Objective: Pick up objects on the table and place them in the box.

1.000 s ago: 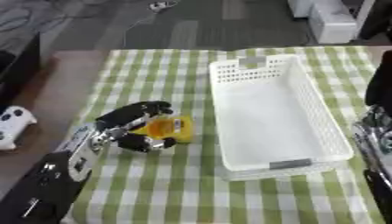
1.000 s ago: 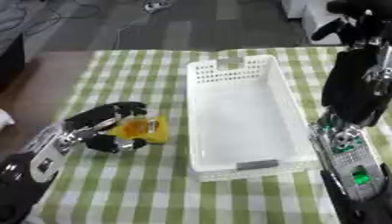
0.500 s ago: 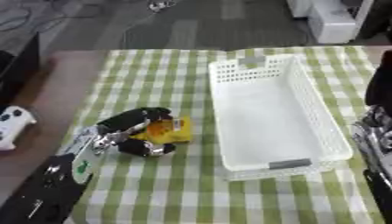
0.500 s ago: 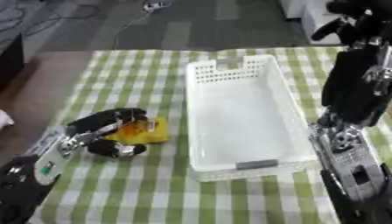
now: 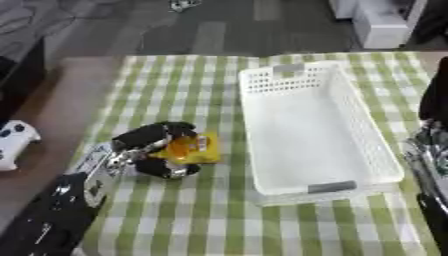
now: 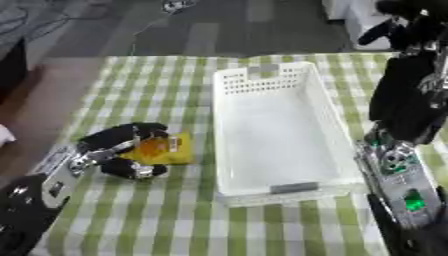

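At the lower left of the frame the robot's left arm runs up from the corner to the left hand (image 5: 150, 152), whose fingers and thumb are open on either side of a yellow packet (image 5: 187, 149); the packet lies on the green checked tablecloth (image 5: 175, 85), just left of the box; at the right edge the right arm rises from the lower corner, and the right hand (image 6: 395, 20) shows dark in the upper right of the right eye view, too unclear to tell whether its fingers are together or apart; the white perforated box (image 5: 311, 125) fills the centre right, nothing inside it; at the left edge lies a white controller (image 5: 13, 142).
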